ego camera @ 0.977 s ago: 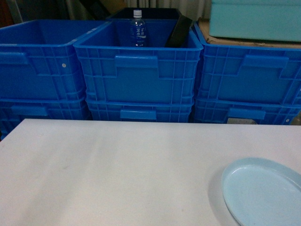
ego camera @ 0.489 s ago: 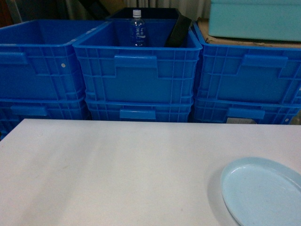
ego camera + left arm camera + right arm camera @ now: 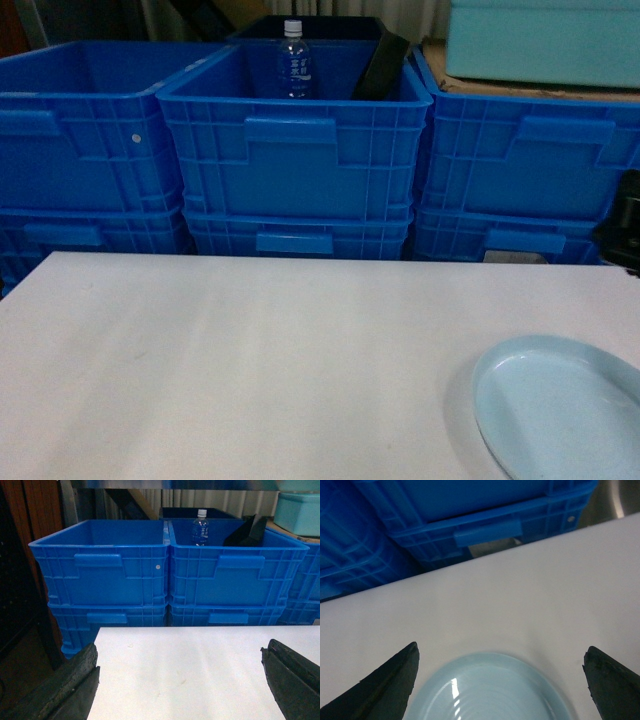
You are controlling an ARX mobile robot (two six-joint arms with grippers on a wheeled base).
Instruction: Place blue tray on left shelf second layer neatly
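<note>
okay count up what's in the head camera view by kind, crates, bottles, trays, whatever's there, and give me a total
Blue ribbed crates: 6, in three stacks of two, e.g. the top middle crate
Water bottle: 1, standing in the top middle crate
Blue tray: 1, on the white table
Teal bin: 1, top right
White table: 1
Total: 10

Right wrist view. End effector (image 3: pixel 500 680) wide open: two dark fingertips (image 3: pixel 385 687) at the lower left and lower right corners, well apart. Blue tray (image 3: pixel 490 692) lies flat on the white table (image 3: pixel 520 595) between them, its far rim visible, a small glare spot on the glossy inner surface; neither fingertip touches it. Beyond the table's far edge, stacked blue crates (image 3: pixel 470 515), ribbed walls, a handle recess facing the camera.
</note>
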